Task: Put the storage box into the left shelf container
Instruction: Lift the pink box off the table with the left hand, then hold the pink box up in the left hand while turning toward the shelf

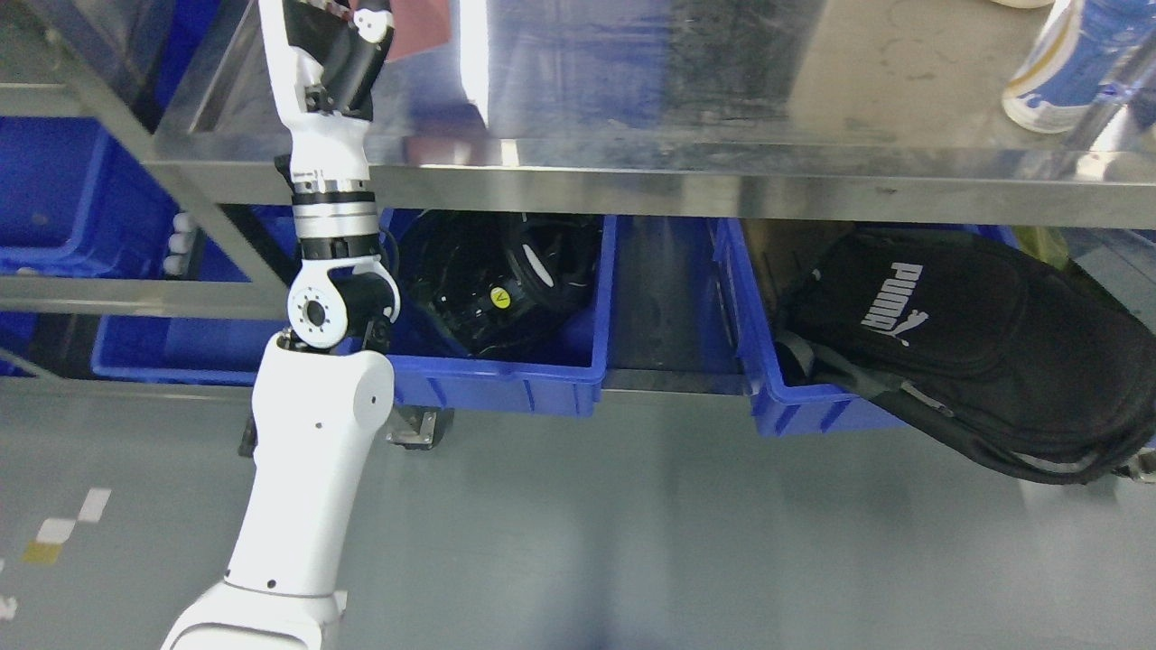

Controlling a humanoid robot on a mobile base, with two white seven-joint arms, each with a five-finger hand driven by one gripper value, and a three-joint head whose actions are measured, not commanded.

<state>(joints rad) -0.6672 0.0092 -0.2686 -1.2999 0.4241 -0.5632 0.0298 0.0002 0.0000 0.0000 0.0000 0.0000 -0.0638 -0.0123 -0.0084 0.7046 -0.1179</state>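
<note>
My left arm (312,451) rises from the lower left past the front edge of the steel table (632,171). Its hand (368,20) reaches the picture's top edge over the tabletop and is mostly cut off. A dark red object (417,27), perhaps the storage box, lies against the hand at the top edge; only a corner of it shows, and I cannot tell whether the hand grips it. At the far left stands a shelf with blue containers (45,199).
Under the table, one blue bin (506,379) holds black cables and gear. Another blue bin (795,406) at the right holds a black Puma backpack (975,343) that hangs over its rim. A white and blue canister (1066,72) stands at the table's top right. Grey floor lies below.
</note>
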